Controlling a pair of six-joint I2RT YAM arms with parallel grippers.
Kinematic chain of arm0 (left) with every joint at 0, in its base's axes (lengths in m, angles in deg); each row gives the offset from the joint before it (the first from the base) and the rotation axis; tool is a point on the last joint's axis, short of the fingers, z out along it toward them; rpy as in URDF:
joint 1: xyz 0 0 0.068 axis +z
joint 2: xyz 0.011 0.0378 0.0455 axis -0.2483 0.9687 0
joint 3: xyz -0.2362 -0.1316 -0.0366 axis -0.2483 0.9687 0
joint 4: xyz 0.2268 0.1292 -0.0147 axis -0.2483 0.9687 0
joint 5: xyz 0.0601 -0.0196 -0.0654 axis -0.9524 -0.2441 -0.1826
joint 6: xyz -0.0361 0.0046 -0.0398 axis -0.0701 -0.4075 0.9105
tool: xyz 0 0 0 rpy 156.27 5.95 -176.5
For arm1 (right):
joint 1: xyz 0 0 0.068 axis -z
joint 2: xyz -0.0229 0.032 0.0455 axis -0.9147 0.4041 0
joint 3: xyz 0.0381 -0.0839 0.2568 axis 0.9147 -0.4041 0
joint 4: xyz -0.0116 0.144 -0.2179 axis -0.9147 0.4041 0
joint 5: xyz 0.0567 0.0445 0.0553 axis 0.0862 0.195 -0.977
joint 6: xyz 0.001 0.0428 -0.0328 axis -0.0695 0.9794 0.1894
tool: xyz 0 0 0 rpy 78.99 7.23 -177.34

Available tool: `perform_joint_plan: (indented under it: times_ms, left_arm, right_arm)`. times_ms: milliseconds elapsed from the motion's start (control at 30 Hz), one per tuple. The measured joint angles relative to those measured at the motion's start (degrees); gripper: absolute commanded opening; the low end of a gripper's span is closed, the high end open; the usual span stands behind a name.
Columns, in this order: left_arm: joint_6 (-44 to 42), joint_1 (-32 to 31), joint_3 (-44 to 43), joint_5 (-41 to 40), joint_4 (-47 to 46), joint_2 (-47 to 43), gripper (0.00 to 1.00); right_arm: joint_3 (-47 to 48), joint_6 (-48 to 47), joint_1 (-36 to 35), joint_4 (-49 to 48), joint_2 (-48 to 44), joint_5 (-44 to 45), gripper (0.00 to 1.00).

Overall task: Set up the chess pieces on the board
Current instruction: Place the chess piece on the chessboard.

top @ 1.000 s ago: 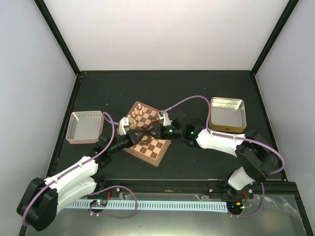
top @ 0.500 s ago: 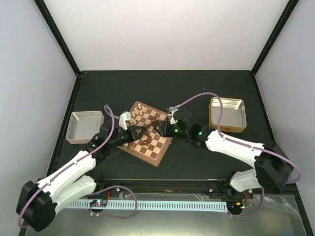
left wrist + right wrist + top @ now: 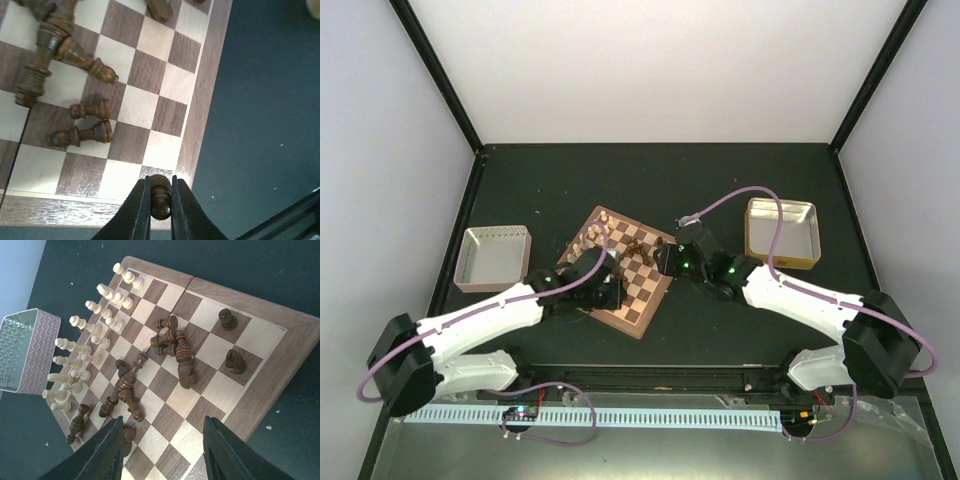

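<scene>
The board lies askew in the middle of the table. Cream chess pieces stand in two rows along its far left edge. Several dark chess pieces lie toppled mid-board, and two dark ones stand near the right edge. My left gripper is shut on a small dark piece, held over the board's near corner square by the border. In the top view the left gripper sits at the board's near side. My right gripper hangs open over the board's right part, holding nothing.
A pinkish metal tray stands left of the board; its patterned wall shows in the right wrist view. A gold metal tray stands at the right. Dark table lies just past the board's border.
My right gripper has opened and drawn back a little to the right. My left arm has swung its shut gripper toward the board's near edge.
</scene>
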Motion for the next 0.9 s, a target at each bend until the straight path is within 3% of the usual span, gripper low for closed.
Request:
perform_joint_plan:
  times_ms: [267,900]
  left_arm:
    - [1.1,-7.8,-6.6,-6.7,8.0,12.2,0.05]
    - [1.3,-8.1,-7.6,-8.7,9.6,18.1,0.07]
  right_arm:
    - [0.0,-0.1,0.2,0.2,0.0,0.4,0.45]
    - [-0.5,-0.3,0.6,0.6,0.0,0.4,0.45]
